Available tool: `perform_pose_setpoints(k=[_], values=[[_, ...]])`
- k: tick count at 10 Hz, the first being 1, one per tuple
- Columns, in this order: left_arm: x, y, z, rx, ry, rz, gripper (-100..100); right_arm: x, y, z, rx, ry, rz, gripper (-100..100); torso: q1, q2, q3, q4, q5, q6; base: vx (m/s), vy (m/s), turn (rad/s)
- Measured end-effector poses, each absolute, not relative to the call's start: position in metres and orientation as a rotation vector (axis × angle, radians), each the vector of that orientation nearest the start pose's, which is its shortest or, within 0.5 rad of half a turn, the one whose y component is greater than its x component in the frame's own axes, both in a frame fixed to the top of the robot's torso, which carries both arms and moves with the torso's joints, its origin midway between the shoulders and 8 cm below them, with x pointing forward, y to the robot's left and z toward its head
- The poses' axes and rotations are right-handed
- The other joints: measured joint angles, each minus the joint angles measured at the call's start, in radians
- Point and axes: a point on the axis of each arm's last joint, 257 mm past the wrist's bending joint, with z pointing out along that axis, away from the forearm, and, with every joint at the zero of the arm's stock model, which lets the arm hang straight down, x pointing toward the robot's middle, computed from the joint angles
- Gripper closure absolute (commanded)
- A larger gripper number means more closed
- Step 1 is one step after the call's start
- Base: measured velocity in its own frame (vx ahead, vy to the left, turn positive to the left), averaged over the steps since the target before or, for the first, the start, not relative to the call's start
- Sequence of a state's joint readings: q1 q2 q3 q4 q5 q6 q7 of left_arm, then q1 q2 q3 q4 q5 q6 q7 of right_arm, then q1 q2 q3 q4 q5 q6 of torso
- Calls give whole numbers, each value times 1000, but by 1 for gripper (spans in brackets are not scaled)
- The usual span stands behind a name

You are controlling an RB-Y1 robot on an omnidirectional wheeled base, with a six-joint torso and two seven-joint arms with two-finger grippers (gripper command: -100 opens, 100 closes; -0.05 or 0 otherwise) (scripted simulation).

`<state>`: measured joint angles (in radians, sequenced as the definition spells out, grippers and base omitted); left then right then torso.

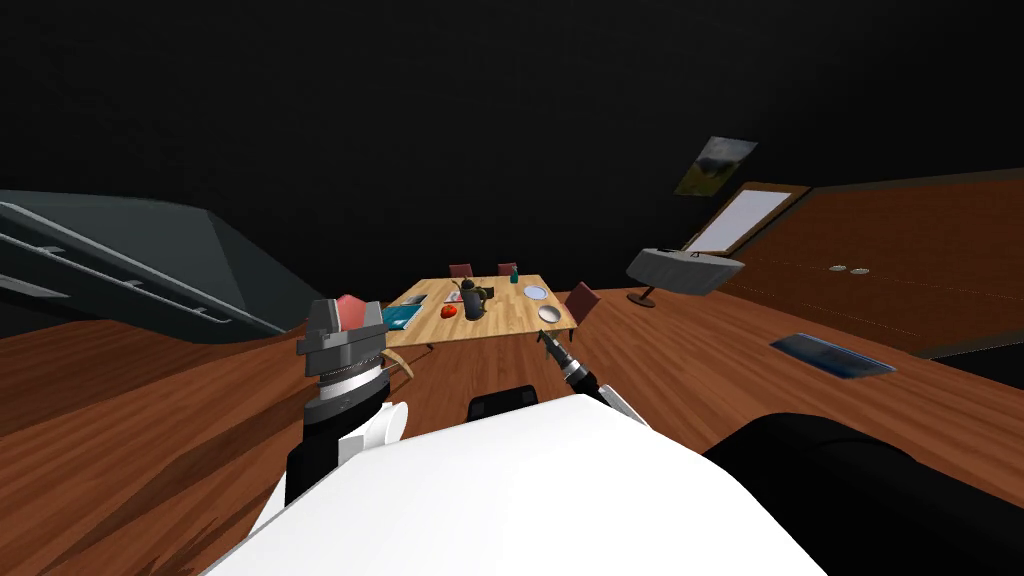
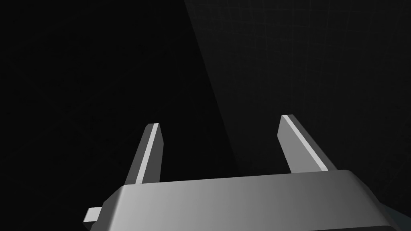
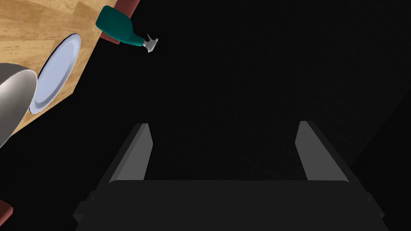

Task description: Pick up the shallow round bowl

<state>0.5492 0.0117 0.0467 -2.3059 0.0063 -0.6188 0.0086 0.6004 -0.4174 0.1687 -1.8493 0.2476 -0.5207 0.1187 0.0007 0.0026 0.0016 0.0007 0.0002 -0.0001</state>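
The shallow round bowl (image 1: 549, 313) is grey and sits near the right front corner of the wooden table (image 1: 500, 322). My right gripper (image 1: 546, 340) hovers just short of that corner, fingers open and empty. In the right wrist view the bowl (image 3: 14, 100) lies off to one side of the open gripper (image 3: 222, 132), beyond its fingertips, with a pale plate (image 3: 54, 76) behind it. My left arm is raised at my left front; its gripper (image 2: 220, 122) stands open with nothing between the fingers.
The table also carries a pale plate (image 1: 536, 292), a teal spray bottle (image 1: 514, 275), a dark kettle (image 1: 473, 300), a red item (image 1: 449, 311) and a teal tray (image 1: 405, 316). Dark red chairs (image 1: 581, 297) ring it. A grey round object (image 1: 685, 268) stands to the right.
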Motion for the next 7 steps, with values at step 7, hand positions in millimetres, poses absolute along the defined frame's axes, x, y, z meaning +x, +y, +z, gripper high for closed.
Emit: perform_pose_setpoints(k=[7], values=[[311,292,43,-564,548,-1274,0,310,-249,-337,365,1771,882,-100,0,-2,-1,0,0,0,-20,26,111]])
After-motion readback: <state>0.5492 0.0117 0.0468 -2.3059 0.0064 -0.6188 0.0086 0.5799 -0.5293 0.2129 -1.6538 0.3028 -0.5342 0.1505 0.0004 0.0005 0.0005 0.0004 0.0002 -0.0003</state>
